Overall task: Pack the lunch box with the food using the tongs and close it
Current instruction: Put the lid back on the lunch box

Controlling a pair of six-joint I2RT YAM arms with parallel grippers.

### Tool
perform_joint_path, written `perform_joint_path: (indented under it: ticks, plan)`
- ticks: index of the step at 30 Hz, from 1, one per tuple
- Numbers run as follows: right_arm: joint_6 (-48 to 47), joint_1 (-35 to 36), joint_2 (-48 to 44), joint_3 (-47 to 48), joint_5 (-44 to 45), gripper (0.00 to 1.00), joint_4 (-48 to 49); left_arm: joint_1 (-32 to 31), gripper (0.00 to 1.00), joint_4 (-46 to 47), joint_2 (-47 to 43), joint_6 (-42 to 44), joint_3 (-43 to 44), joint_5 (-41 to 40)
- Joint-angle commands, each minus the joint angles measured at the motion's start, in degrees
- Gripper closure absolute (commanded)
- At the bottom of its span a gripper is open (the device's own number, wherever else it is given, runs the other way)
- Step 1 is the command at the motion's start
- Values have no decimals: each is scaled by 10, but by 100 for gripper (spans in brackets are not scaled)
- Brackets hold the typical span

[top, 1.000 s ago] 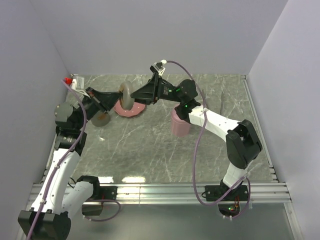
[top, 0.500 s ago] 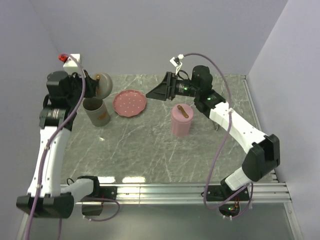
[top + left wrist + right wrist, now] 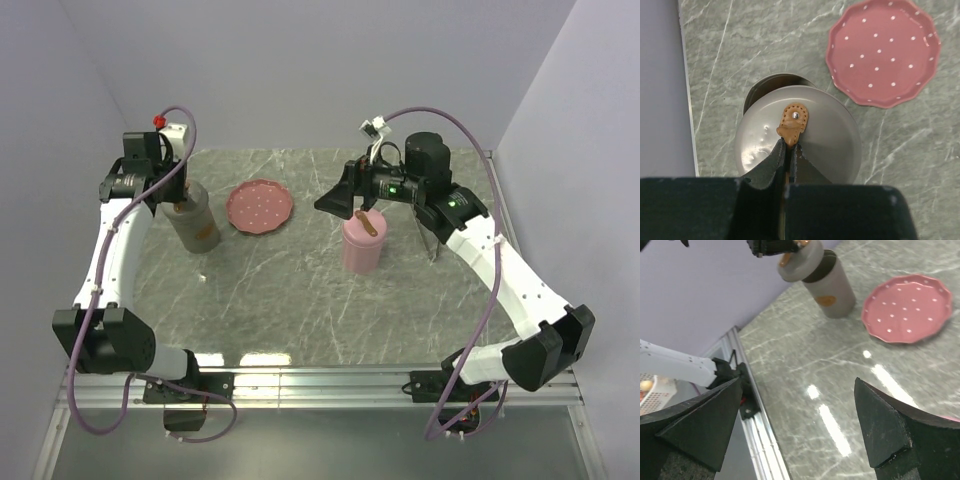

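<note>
- Fingers (image 3: 771, 167) of the left gripper (image 3: 788, 150) are pressed together on the brown tab (image 3: 793, 120) at the centre of the grey lid (image 3: 830, 140).
- The grey lid hangs from that tab directly above the grey container (image 3: 198, 230). It is not seated.
  - In the left wrist view the lid is offset, and an arc of the container's rim shows beyond its far-left edge.
  - In the right wrist view the lid sits tilted over the open mouth.
- The grey container stands upright at the far left of the table (image 3: 300, 300), just left of the pink dotted plate (image 3: 260, 206) and not touching it.
- The right gripper (image 3: 797, 390) is spread wide. Its two fingers stand well apart, and only the table surface shows between them.
- The right gripper hovers at the far centre of the table, just above and to the left of the pink container (image 3: 360, 255), with its fingers pointing left.
- The pink container stands upright right of centre, with its lid on and a brown tab on top. It is well apart from the plate and from the grey container.
- A thin pair of dark bars, apparently the tongs (image 3: 431, 245), lies just right of the pink container. The right arm partly hides it.
</note>
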Motion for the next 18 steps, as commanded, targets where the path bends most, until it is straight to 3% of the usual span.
perform_joint_path:
  ticks: [1, 18]
  plan:
    - [-40, -8, -33, 11, 19, 0, -27, 2, 100, 7, 4, 28, 17, -11]
    - [-46, -11, -57, -7, 30, 0, -27, 27, 100, 38, 66, 34, 12, 20]
